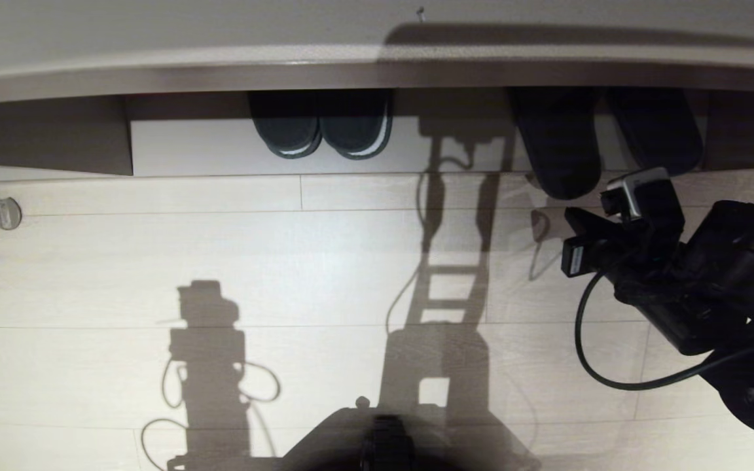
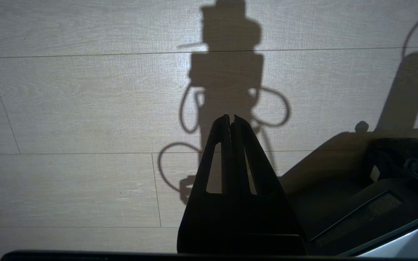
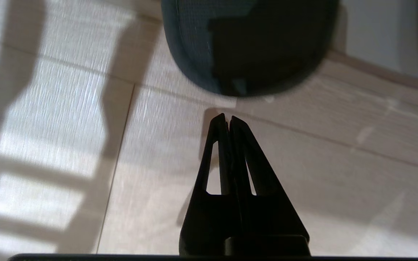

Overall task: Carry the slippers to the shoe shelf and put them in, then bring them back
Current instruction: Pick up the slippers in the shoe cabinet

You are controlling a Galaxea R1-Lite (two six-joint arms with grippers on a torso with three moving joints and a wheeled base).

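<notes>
Shoe shelf, floor level: my right gripper (image 1: pixel 570 239) hangs just short of the heel of the nearer slipper (image 1: pixel 560 157), its jaws pressed together and holding nothing. The slippers lie side by side at the right end of the shoe shelf (image 1: pixel 220 147), toes under the overhanging top. The nearer one sticks its heel out past the shelf's front edge onto the floor (image 1: pixel 220 275), while the other slipper (image 1: pixel 655 127) sits further right and further in. A darker pair with white sole edges (image 1: pixel 321 127) rests near the middle of the shelf (not mine to touch).

From the right wrist camera, the closed gripper (image 3: pixel 228 119) points at the rounded heel of the slipper (image 3: pixel 194 47), near it but with a strip of bare floor between.

As I judge it, the slippers are in and the step in hand is drawing my right arm back. To do it well, I would part the jaws before closing the gap, then come in low and level so one finger slides under the heel rim and the other over the insole. The protruding heel is the obvious place to take hold. A pinch too near the tip could let the soft sole fold and slip out.

My left gripper (image 2: pixel 230 119) hangs parked over bare floor beside the base, jaws together, empty.
</notes>
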